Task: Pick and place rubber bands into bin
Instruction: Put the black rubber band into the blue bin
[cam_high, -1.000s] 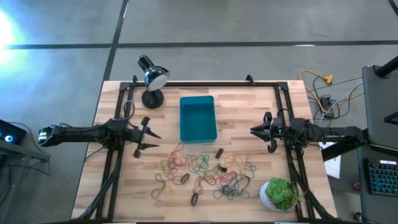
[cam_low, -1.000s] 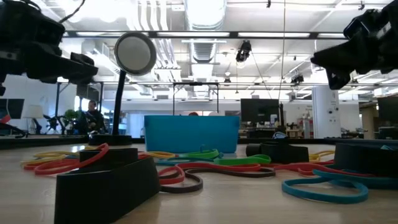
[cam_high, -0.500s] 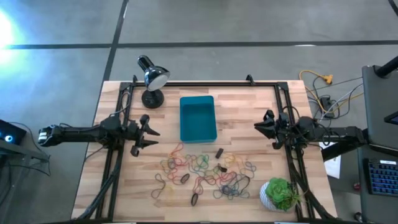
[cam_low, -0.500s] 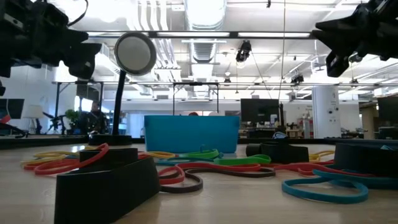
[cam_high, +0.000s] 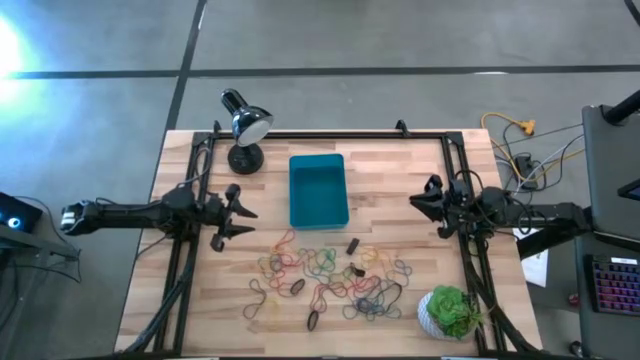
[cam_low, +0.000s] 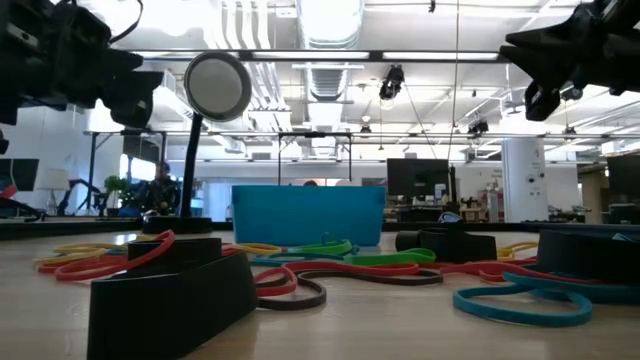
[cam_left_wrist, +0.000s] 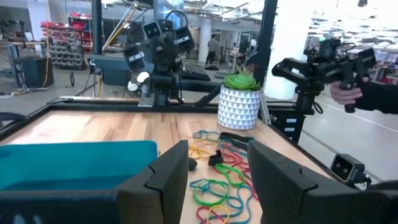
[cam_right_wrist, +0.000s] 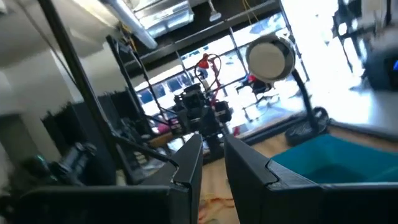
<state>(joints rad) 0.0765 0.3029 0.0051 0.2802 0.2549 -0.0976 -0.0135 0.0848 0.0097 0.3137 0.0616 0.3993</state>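
Starting on the left, our left gripper (cam_high: 238, 213) hangs above the table's left side, its fingers partly open with nothing between them. It points toward the middle of the table, well apart from any band.

Next comes the bin (cam_high: 318, 190), sitting near the middle of the table beside the black desk lamp (cam_high: 244, 127). From overhead its floor looks plain teal — we see no band inside it, though a thin loop lying flat against a wall could escape us from this height. The level view across the table shows only the bin's outer wall, so it does not help here.

The rubber bands (cam_high: 330, 278) lie in a loose tangle on the wood just in front of the bin, stretching from left of centre toward the potted plant (cam_high: 450, 311) at the table's right corner. A few dark small pieces sit among them.

On the right, our right gripper (cam_high: 423, 209) hovers over the table's right side, its fingers drawn close together with only a narrow slit, and empty.

So we judge the task barely begun — by these views the whole pile remains to be picked and dropped in.
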